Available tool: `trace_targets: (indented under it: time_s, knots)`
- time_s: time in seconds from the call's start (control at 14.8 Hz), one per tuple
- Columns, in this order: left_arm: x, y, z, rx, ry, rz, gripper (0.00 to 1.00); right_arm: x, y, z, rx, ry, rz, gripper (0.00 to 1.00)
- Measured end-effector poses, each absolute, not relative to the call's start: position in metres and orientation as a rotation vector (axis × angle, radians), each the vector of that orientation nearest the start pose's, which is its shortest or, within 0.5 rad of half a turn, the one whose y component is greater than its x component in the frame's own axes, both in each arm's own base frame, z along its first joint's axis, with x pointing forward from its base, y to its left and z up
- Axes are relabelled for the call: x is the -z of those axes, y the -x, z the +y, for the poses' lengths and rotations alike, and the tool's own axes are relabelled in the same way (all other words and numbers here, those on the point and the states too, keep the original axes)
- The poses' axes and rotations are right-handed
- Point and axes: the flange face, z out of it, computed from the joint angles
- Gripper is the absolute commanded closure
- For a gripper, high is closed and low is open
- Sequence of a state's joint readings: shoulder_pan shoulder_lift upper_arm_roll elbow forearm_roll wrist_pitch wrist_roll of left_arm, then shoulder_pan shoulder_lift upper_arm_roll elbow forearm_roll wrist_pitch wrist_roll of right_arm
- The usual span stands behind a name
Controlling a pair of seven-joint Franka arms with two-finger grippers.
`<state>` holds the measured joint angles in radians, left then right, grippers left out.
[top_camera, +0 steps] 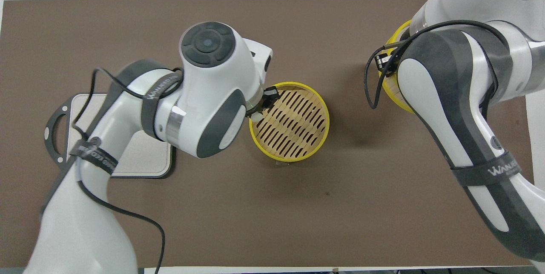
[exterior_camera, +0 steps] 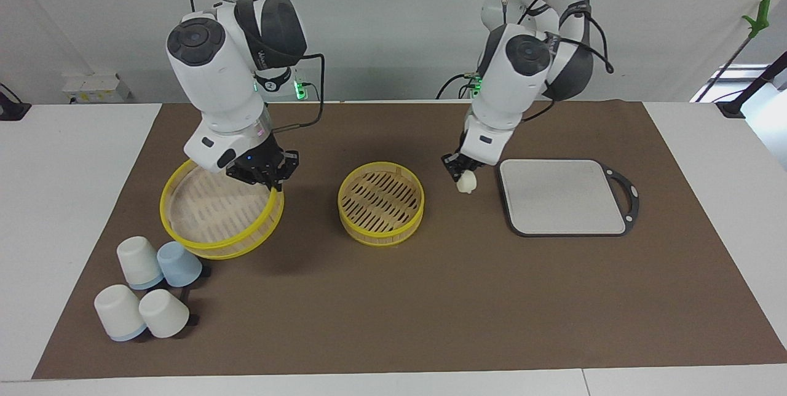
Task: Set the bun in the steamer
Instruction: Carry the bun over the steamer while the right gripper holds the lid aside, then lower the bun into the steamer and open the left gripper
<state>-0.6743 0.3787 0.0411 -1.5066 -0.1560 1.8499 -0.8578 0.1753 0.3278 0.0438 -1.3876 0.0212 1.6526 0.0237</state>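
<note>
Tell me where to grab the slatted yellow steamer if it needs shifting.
Pinch the steamer by its thin upright wall from straight above, one finger inside, one outside: it sits flat, open-topped, too wide to span. Choose the stretch toward the right arm's end; the left pincer holds the bun beside the other end.
</note>
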Motion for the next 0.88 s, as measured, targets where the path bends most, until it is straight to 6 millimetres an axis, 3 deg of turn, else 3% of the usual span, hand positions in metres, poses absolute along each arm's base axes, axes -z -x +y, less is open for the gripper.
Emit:
trace_targets:
  time_s: [0.2, 0.34, 0.61, 0.88]
  knots:
    - [-0.411, -0.515, -0.458, -0.207, 3.163, -0.381, 0.78, -0.518, -0.633, 0.138, -0.110, 3.101, -0.294, 1.00]
    - [-0.387, -0.504, -0.478, -0.221, 3.150, -0.341, 0.78, -0.515, -0.631, 0.137, -0.106, 3.101, -0.293, 1.00]
    - [-0.347, -0.500, -0.491, -0.204, 3.152, -0.326, 0.77, -0.509, -0.628, 0.136, -0.099, 3.102, -0.292, 1.00]
    - [-0.335, -0.502, -0.485, -0.199, 3.144, -0.342, 0.73, -0.508, -0.627, 0.136, -0.100, 3.102, -0.292, 1.00]
